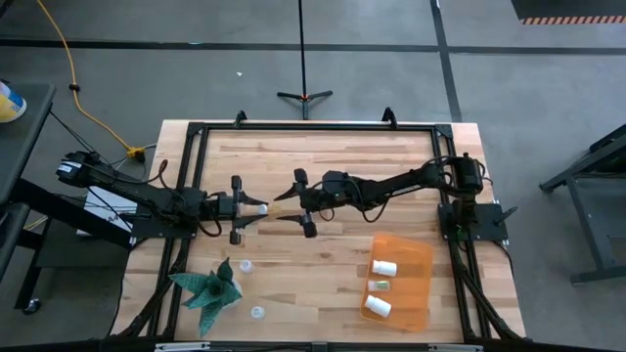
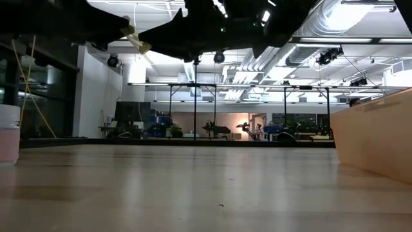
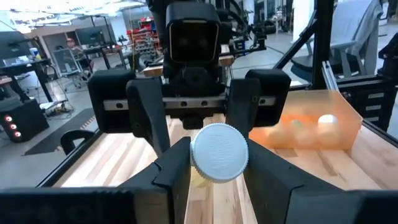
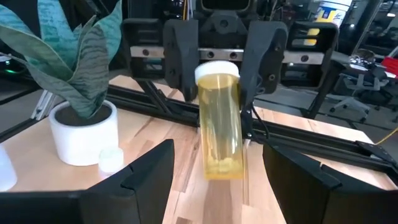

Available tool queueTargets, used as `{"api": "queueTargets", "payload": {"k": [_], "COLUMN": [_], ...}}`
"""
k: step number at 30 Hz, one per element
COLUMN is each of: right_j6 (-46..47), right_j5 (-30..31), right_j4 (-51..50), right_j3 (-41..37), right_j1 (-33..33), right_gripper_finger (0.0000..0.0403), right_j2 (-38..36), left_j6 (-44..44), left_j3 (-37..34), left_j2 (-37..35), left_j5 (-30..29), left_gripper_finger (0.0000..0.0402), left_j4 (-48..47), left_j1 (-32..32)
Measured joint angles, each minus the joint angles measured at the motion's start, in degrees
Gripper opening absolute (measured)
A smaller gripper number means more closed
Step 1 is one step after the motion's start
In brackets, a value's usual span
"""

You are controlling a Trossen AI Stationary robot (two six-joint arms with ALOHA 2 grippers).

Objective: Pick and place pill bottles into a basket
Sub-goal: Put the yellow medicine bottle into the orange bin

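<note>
Both my arms reach level toward the table (image 1: 293, 147) middle, tips facing. My left gripper (image 1: 256, 208) is clamped on a pill bottle (image 1: 274, 208) at its white-capped end; the yellowish body sticks out toward my right gripper (image 1: 296, 203), whose fingers stand apart around the far end, not touching it. No label readable. Orange basket (image 1: 423, 256) near the table's front right corner holds three bottles. Two more bottles (image 1: 245, 266) stand by the potted plant (image 1: 210, 289) at the front left.
</note>
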Motion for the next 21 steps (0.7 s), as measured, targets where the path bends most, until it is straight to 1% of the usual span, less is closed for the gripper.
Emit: {"api": "queueTargets", "payload": {"k": [4,10,21], "right_j6": [-0.02,0.12,3.58], "right_j5": [1.36,1.17,1.12], "right_j4": [0.3,0.83,3.03], "right_j3": [-0.02,-0.04,-0.07], "right_j1": [0.0,0.02,0.09], "right_gripper_finger": [0.0236,0.0236,0.0236], "right_j2": [0.0,0.0,0.0], "left_j6": [0.01,0.02,0.06], "left_j3": [0.0,0.0,0.0], "left_j2": [0.0,0.0,0.0], "left_j5": [-0.02,-0.02,-0.02], "left_gripper_finger": [0.017,0.017,0.017], "left_j4": [0.85,0.96,1.88], "left_j1": [0.0,0.0,0.0]}}
